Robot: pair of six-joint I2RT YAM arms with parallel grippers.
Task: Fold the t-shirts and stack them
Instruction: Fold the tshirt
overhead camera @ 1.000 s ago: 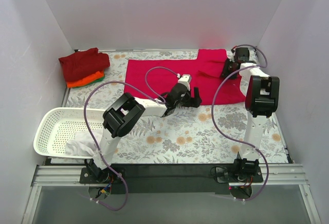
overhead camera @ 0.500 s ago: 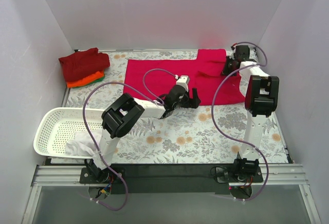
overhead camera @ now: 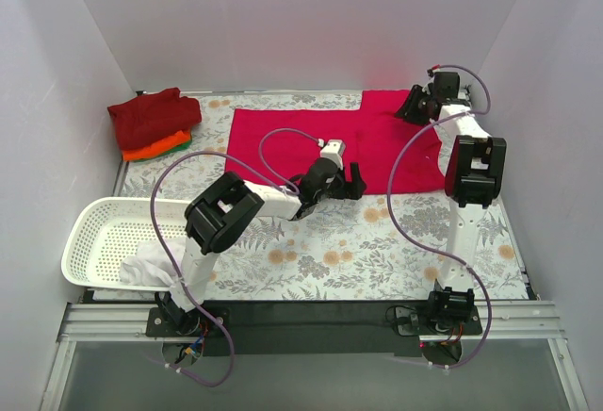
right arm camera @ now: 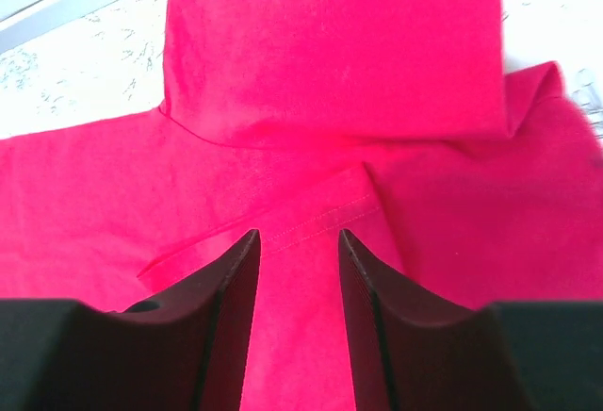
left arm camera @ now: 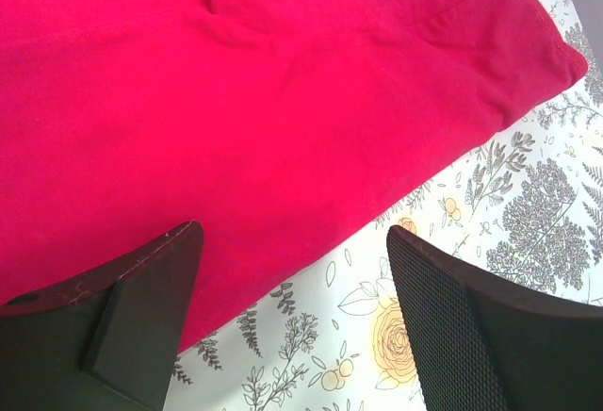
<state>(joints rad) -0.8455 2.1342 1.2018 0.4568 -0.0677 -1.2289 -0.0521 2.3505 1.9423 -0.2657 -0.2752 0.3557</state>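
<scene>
From my station I see the bright pinkish-red t-shirt (overhead camera: 283,142) spread flat on the flower-patterned table (overhead camera: 377,251). It runs from the middle of the far edge toward the far right corner. One sleeve reaches up to the far edge, and a stitched hem lies folded over the body near that corner.

The left gripper (overhead camera: 350,178) hangs over the shirt's near edge, about mid-table. In the left wrist view its jaws stand wide apart with nothing between them. One finger (left arm camera: 141,307) is over the red cloth and the other over bare table just beside the shirt's edge. I cannot tell from either view whether the tips touch the surface.

The right gripper (overhead camera: 413,109) is at the far right corner, above the sleeve area. In the right wrist view its jaws are only a little apart, a narrow slot with flat red cloth showing through it. I see no fabric pinched between them.

In the far left corner sits a stack of folded shirts: a dark red t-shirt (overhead camera: 151,116) on top, an orange t-shirt (overhead camera: 149,153) under it, and a sliver of a green t-shirt (overhead camera: 181,144) at the bottom. The stack is well apart from the spread shirt.

A white lattice basket (overhead camera: 85,232) stands at the near left edge, with a crumpled white cloth (overhead camera: 151,265) in its near end.
</scene>
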